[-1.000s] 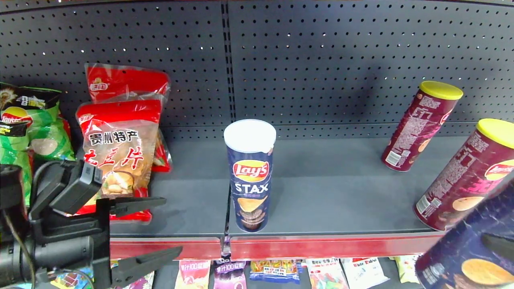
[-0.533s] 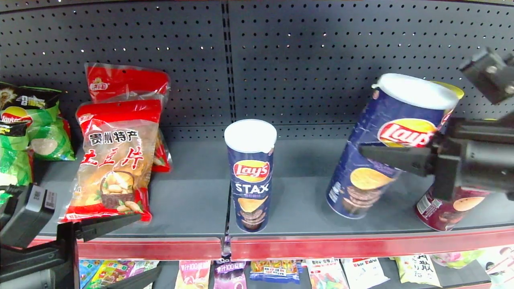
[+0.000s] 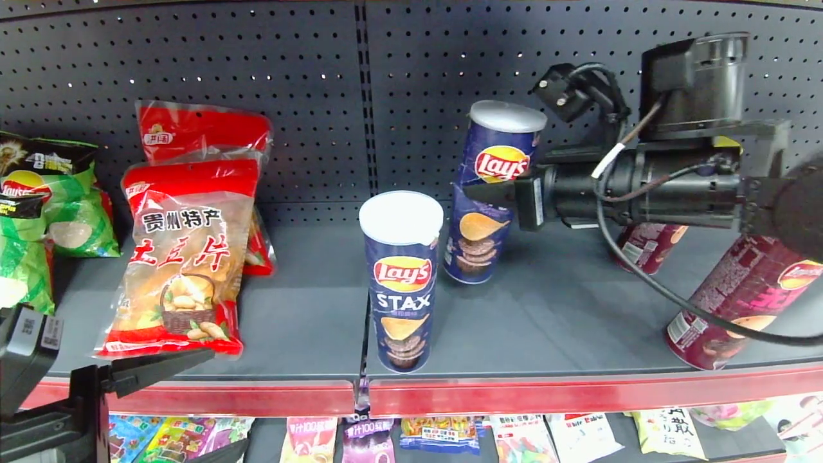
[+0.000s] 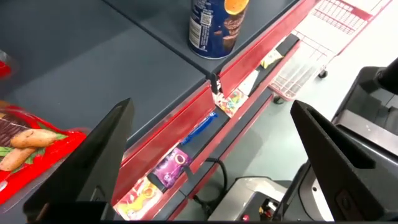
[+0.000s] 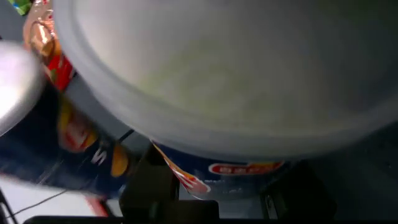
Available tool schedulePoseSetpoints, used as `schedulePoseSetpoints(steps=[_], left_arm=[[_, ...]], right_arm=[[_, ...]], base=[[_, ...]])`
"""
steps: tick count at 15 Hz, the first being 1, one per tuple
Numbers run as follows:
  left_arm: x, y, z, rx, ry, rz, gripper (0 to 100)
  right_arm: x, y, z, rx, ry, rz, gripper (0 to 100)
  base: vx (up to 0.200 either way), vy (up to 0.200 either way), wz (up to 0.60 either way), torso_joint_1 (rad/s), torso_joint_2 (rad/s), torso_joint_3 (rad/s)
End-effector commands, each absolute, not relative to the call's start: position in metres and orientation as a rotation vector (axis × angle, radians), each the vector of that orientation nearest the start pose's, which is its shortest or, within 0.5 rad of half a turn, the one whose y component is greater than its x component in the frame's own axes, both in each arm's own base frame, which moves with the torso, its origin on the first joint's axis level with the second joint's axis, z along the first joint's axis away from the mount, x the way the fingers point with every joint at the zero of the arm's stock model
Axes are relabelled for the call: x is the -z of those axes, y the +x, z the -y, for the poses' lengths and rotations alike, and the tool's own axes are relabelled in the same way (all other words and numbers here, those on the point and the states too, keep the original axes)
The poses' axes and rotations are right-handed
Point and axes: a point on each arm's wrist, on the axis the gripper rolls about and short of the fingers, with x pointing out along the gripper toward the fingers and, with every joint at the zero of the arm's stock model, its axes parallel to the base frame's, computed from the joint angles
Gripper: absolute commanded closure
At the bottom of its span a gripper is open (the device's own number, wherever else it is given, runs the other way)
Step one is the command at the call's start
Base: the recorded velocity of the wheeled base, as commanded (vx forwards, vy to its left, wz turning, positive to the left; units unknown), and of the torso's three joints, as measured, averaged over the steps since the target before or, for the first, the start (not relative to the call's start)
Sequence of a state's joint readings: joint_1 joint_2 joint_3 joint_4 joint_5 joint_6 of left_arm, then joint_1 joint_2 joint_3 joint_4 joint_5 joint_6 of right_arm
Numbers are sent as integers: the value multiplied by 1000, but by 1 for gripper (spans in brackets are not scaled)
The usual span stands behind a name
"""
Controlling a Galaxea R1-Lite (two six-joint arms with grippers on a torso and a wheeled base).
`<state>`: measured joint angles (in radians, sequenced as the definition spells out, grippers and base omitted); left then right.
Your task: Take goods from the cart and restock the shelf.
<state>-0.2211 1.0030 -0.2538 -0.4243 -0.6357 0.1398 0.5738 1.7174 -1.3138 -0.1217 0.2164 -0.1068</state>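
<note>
A blue chips can (image 3: 500, 161) with a white lid is tilted over the grey shelf (image 3: 566, 321), and my right gripper (image 3: 494, 190) is shut on its middle. It hangs just behind and to the right of a second blue can (image 3: 400, 276), which stands upright near the shelf's front edge. I cannot tell whether the held can's base touches the shelf. The right wrist view has the held can's lid (image 5: 230, 68) close up. My left gripper (image 3: 186, 405) is open and empty, low at the front left below the shelf edge. The left wrist view looks past its fingers (image 4: 93, 162) at the standing can (image 4: 214, 25).
Two maroon cans with yellow lids lean at the shelf's right, one (image 3: 739, 296) in front and one (image 3: 643, 247) behind my arm. Red snack bags (image 3: 186, 257) and green bags (image 3: 38, 212) fill the left. A wire cart (image 4: 317, 43) stands on the floor beyond the shelf.
My right arm has carried the blue can leftward and deeper onto the shelf, toward the standing can. My left gripper has stayed low at the front left.
</note>
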Motion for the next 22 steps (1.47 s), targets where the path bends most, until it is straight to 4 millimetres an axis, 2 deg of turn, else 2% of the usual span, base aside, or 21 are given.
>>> schedulePoseSetpoints(steps=[1,5,8,14,22], left_arm=[[-159,106,38,867,62,-265,0],[-159,107,38,867,60,-267,0],[-159,108,38,867,60,-269,0],[-159,108,38,867,59,-272,0],[-158,107,38,867,59,-272,0]], right_arm=[[-246,320,-204,-801,-176,-276,100],[-241,353,-219,-835,-198,-228,100],[-238,362,-229,-844,-200,-215,100],[-233,360,-241,-872,-205,-222,100],[-229,353,-248,-891,-211,-238,100]], base=[[0,0,0,0,0,0],[0,0,0,0,0,0],[0,0,0,0,0,0],[0,0,0,0,0,0],[0,0,0,0,0,0]])
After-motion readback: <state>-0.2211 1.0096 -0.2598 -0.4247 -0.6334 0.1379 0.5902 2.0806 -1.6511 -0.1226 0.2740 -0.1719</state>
